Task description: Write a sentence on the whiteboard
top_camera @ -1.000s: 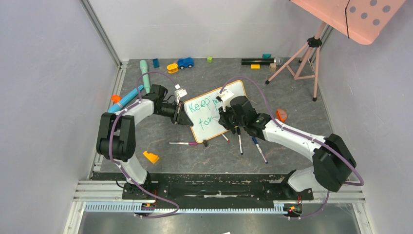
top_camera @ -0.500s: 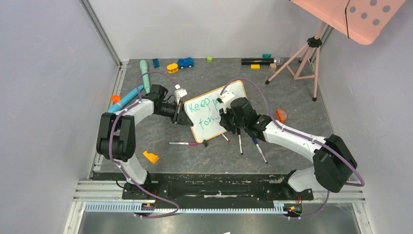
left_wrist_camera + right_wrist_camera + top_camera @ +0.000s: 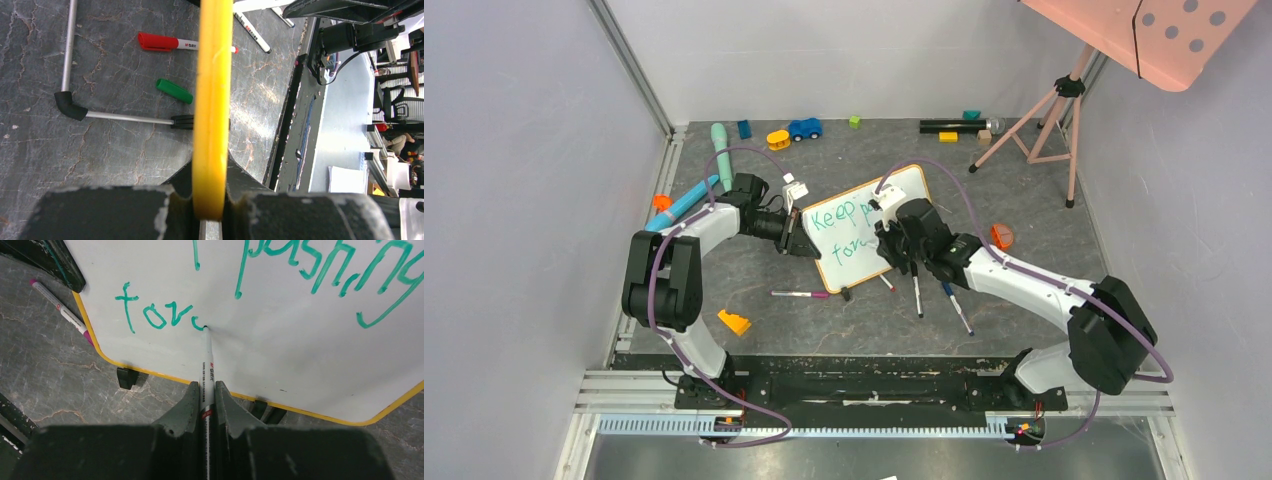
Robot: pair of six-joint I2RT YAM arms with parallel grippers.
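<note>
**A:** What has moved since 1 second ago?

**B:** Only the right arm, and only slightly. Seen from above, its wrist has slid a touch to the right along the lower line of writing. The left arm has not shifted.

**A:** Is the pen on the surface?

**B:** Yes. The right gripper (image 3: pixel 206 390) is clamped tight on the green marker (image 3: pixel 206 357), with the barrel pinched between both fingers. The tip touches the whiteboard (image 3: pixel 300 355) at the end of a fresh little hook of ink.

**A:** And where is the board?

**B:** It stands tilted on its black feet near the middle of the table (image 3: pixel 844 335). The left gripper (image 3: pixel 210 172) is closed narrow on its left edge, and I take that to be steadying it.

**A:** How far along is the sentence (image 3: pixel 320 270)?

**B:** It runs in 2 lines. From above, line 1 opens with "Keep", and the right wrist view shows "pushing" finished. Line 2 reads "for", then the hook under the tip. My guess is that the small slide is the "w" taking shape, so "forward" is about half written. There is bare white to the right for the remaining letters.

**A:** Any risk?

**B:** Pen pressure could rock the board if the left grip slackens. The green cap (image 3: pixel 174 91) and the loose pink marker (image 3: pixel 60 307) lie clear of the writing.
</note>
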